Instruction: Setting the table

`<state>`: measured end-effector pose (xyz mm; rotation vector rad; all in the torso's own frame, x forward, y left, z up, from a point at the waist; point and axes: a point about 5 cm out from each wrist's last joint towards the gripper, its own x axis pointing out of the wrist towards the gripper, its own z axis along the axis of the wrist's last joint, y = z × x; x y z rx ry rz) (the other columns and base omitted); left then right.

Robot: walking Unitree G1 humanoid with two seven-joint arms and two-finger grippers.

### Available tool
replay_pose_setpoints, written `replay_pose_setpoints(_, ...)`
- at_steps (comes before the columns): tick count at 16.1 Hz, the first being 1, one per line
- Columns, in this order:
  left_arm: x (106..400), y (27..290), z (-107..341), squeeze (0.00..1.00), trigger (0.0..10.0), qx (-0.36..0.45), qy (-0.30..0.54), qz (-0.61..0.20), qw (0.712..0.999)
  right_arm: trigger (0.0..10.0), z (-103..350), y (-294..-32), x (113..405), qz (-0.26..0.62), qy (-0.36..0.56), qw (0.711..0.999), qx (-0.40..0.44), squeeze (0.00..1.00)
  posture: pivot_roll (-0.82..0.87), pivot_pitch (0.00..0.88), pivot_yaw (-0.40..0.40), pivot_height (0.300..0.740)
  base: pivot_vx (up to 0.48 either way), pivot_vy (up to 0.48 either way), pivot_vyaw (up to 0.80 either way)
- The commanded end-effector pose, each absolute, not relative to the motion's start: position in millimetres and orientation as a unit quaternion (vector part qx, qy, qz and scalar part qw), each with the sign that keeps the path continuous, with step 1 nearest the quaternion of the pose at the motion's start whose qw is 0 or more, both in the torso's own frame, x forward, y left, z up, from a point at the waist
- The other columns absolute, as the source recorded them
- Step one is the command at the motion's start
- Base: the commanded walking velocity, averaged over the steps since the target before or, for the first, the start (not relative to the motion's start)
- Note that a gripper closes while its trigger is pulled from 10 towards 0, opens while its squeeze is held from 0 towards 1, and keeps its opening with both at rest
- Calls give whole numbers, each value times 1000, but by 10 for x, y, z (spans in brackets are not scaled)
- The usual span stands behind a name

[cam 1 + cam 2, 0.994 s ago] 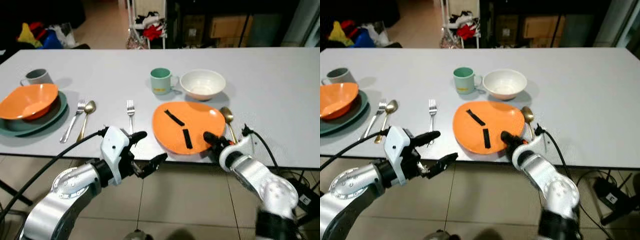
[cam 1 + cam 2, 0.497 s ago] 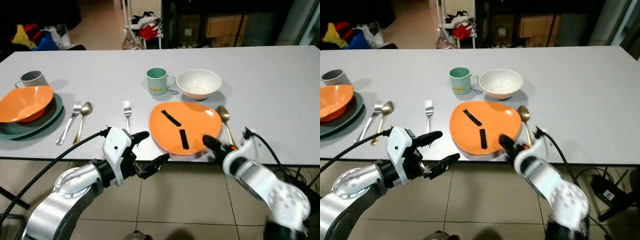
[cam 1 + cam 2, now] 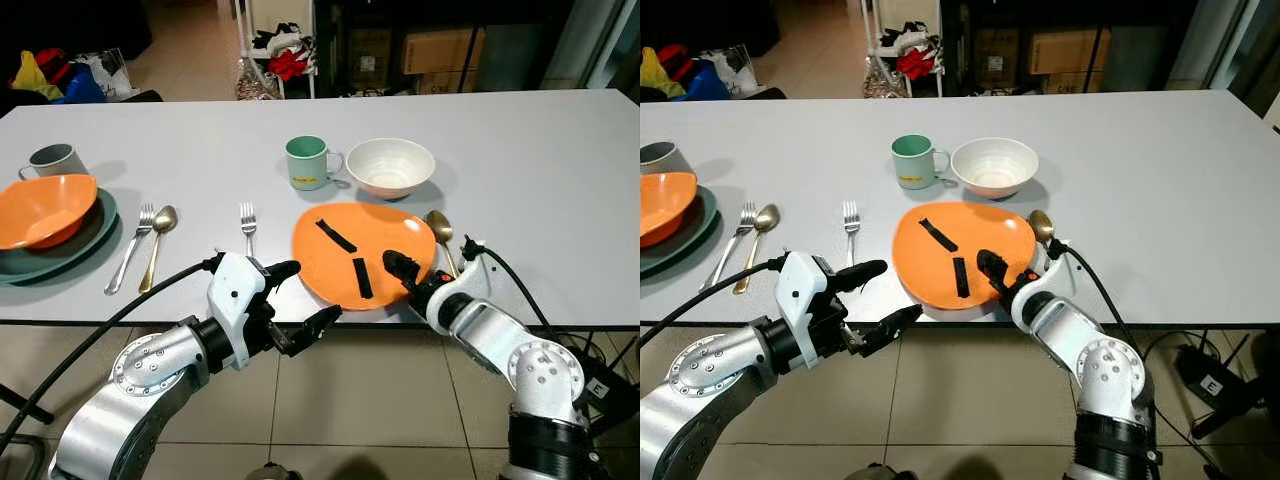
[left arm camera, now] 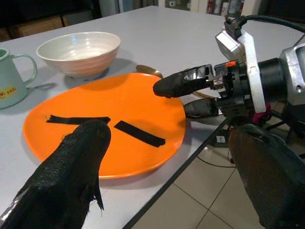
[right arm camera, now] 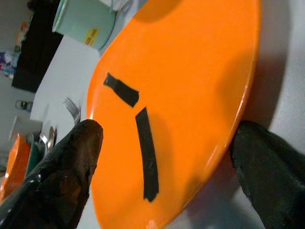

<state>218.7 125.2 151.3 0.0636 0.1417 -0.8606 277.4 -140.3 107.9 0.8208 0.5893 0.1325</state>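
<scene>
Right tool [image 3: 412, 283] advanced, straddling orange plate [image 3: 345, 240] rim, unclosed | left tool [image 3: 305, 298] open, empty | 2 forks, 2 spoons

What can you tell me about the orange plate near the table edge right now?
The orange plate is a flat, slightly irregular oval, smooth like plastic, with two black tape strips on its face. It lies on the white table close to the near edge, in front of the green mug and white bowl, with a gold spoon beside it. The right pincer straddles its rim, one finger above, one below. The left pincer hangs open off the table edge.
</scene>
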Motion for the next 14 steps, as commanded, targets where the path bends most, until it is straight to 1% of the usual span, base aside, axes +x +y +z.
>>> replay_pose_setpoints(1,2203,1259,1536,0,10000,40,61,-412,908,10000,1248,-1402,2749,103,242,889,375,1000,81,0,93,740,0,0,0)
replay_pose_setpoints(2,2212,1254,1542,0,10000,40,59,-413,908,10000,1298,-1416,2735,112,229,893,372,1000,81,0,93,740,0,0,0)
replay_pose_setpoints(3,2237,1241,1550,0,10000,43,54,-413,908,10000,1405,-1479,2669,129,201,911,335,1000,74,0,101,740,0,0,0)
replay_pose_setpoints(4,2246,1238,1550,0,10000,44,53,-412,908,10000,1430,-1497,2641,134,197,919,315,1000,73,0,103,740,0,0,0)
replay_pose_setpoints(5,2274,1212,1537,0,10000,50,52,-416,906,10000,1448,-1551,2541,144,201,933,261,1000,64,0,113,740,0,0,0)
replay_pose_setpoints(7,2363,1185,1494,0,10000,73,57,-414,906,10000,1429,-1627,2420,143,214,948,189,1000,45,0,131,740,0,0,0)
replay_pose_setpoints(10,2410,1153,1507,0,10000,70,50,-416,905,10000,1363,-1673,2369,132,231,951,157,1000,33,0,142,740,0,0,0)
replay_pose_setpoints(11,2411,1150,1513,0,10000,69,48,-418,905,10000,1361,-1706,2349,117,230,955,149,1000,32,0,143,740,0,0,0)
replay_pose_setpoints(13,2417,1152,1498,0,10000,74,48,-420,903,10000,1384,-1899,2375,48,209,973,91,1000,28,0,148,740,0,0,0)
replay_pose_setpoints(14,2420,1158,1490,0,10000,76,48,-422,902,10000,1423,-2108,2466,-12,190,981,43,1000,23,0,154,740,0,0,0)
